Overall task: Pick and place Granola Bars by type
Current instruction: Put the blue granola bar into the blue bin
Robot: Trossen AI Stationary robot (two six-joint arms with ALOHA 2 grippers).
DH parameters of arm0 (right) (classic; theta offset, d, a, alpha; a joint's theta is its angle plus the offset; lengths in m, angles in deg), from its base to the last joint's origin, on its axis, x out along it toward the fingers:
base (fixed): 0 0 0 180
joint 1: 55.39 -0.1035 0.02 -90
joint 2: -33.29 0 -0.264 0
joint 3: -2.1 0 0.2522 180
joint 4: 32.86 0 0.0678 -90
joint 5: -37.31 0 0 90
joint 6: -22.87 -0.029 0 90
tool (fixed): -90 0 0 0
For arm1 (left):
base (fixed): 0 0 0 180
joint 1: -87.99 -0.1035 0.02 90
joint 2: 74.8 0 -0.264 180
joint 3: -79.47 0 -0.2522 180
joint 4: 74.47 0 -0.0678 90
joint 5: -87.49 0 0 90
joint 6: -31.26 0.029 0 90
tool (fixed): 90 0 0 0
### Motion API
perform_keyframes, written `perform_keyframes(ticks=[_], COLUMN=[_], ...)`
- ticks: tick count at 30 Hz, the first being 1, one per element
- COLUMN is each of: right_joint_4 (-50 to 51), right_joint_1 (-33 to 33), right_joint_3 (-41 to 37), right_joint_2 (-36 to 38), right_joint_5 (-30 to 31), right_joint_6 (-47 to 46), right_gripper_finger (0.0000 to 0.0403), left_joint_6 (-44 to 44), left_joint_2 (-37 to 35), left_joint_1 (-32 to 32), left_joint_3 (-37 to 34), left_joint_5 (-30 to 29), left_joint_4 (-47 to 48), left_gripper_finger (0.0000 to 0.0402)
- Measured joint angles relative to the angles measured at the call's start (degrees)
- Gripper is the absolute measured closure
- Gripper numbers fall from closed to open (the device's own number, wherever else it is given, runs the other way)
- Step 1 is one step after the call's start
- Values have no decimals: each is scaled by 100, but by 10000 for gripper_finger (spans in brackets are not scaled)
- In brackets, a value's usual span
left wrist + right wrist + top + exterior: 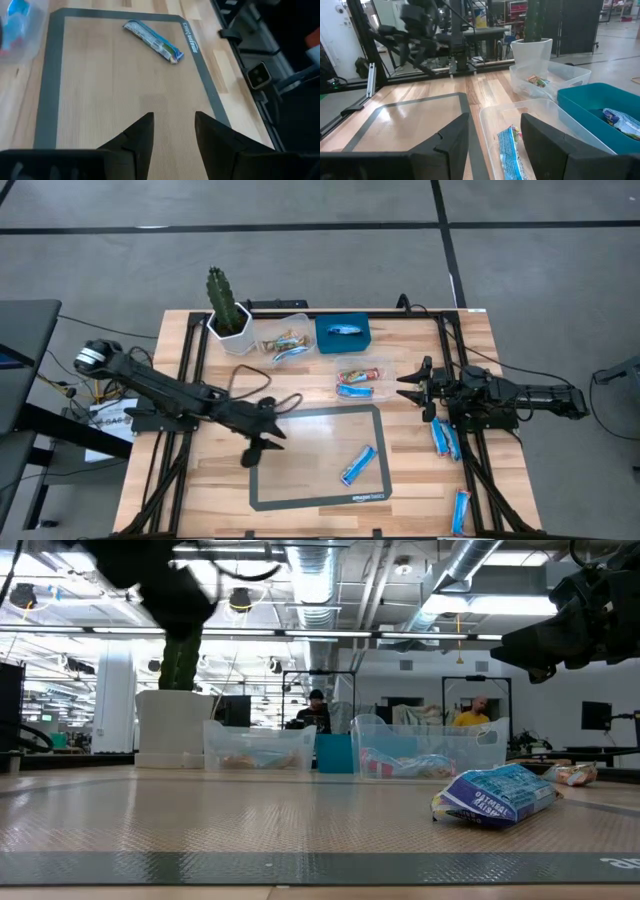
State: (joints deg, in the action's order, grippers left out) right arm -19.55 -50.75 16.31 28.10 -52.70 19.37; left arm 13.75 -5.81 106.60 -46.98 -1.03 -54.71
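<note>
Left end effector (254,452), fingers parted and empty, hovers lower left of centre over the grey-bordered mat (300,480); shiny blue foil-wrapped granola bar (358,465) lies lower right.

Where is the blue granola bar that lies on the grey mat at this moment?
In the high view, the blue granola bar lies slanted in the mat's near right corner, just above the printed edge, to the right of the left gripper and clear of the tubs.

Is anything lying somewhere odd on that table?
Yes: several blue granola bars lie loose along the table's right edge, off the grey mat, one near the front corner. Another blue bar lies askew on the mat.
</note>
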Motion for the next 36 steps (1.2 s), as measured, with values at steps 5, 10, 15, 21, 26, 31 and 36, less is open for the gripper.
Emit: perform_keyframes(ticks=[5, 10, 15, 21, 26, 31, 36], right_joint_4=[0, 0, 0, 0, 0, 0, 0], right_joint_1=[0, 0, 0, 0, 0, 0, 0], right_joint_3=[1, 1, 2, 2, 1, 1, 2], right_joint_2=[0, 0, 0, 0, 0, 0, 0], right_joint_5=[0, 0, 2, 2, 1, 2, 2], right_joint_6=[-2, 0, -1, 0, 0, 0, -1], right_gripper_finger=[233, 233, 233, 233, 233, 233, 233], left_joint_6=[-179, -270, -74, 139, 384, 510, 844], left_joint_2=[-1298, -2483, -3487, -4406, -4896, -5280, -5615], left_joint_1=[-68, -166, -288, -535, -668, -866, -1098], left_joint_3=[-1391, -2356, -2913, -3274, -3476, -3636, -3636], left_joint_5=[-36, -68, -64, -46, -28, 44, 194], left_joint_4=[-545, -946, -1081, -1016, -1097, -1265, -1304], left_gripper_finger=[266, 266, 266, 266, 266, 266, 266])
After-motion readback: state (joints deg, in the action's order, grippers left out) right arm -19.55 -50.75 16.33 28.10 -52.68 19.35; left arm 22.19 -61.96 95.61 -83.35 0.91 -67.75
